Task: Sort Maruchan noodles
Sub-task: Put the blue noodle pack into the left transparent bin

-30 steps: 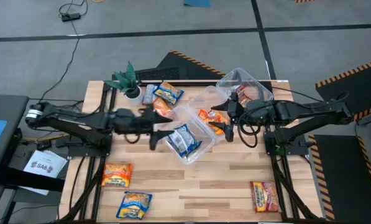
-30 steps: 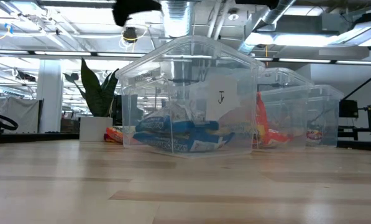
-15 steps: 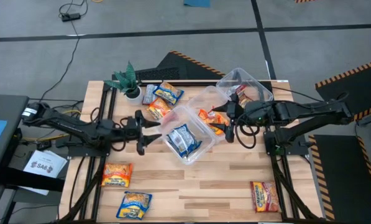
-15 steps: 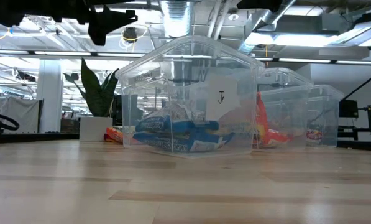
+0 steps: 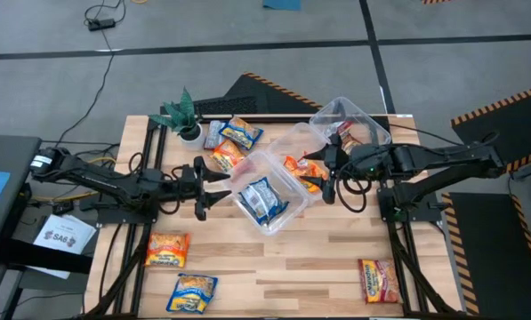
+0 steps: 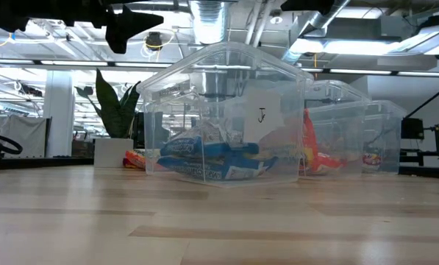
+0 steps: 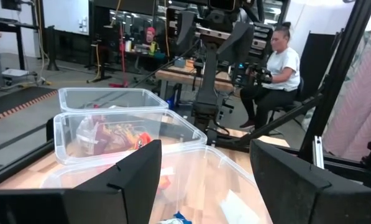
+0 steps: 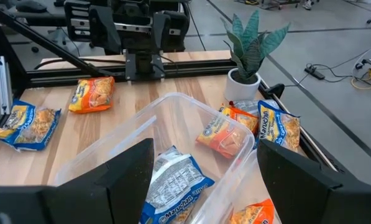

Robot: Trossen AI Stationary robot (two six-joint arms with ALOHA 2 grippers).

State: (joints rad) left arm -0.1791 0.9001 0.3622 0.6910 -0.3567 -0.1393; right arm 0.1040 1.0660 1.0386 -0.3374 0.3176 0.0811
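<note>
Three clear tubs stand in a row mid-table. The nearest tub (image 5: pixel 267 197) holds a blue packet (image 5: pixel 263 200), the middle tub (image 5: pixel 302 145) orange packets (image 5: pixel 296 167), and the far tub (image 5: pixel 349 124) red-brown ones. Loose packets lie by the plant (image 5: pixel 238 133), near the left front (image 5: pixel 167 249) (image 5: pixel 192 293) and at the right front (image 5: pixel 379 280). My left gripper (image 5: pixel 207 184) hangs open and empty just left of the nearest tub, also seen in the left wrist view (image 7: pixel 204 180). My right gripper (image 5: pixel 324 173) hangs open and empty at the middle tub's right side (image 8: pixel 204 180).
A small potted plant (image 5: pixel 183 116) stands at the far left corner, with packets (image 8: pixel 225 134) (image 8: pixel 272 127) beside it. Bare wood lies along the near middle of the table (image 5: pixel 283 267). A person (image 7: pixel 278 62) sits beyond the table's right side.
My left gripper has drawn back from the nearest tub's left rim toward the table's left edge, then held still. The blue packet lies in that tub throughout. My right arm has kept still.
</note>
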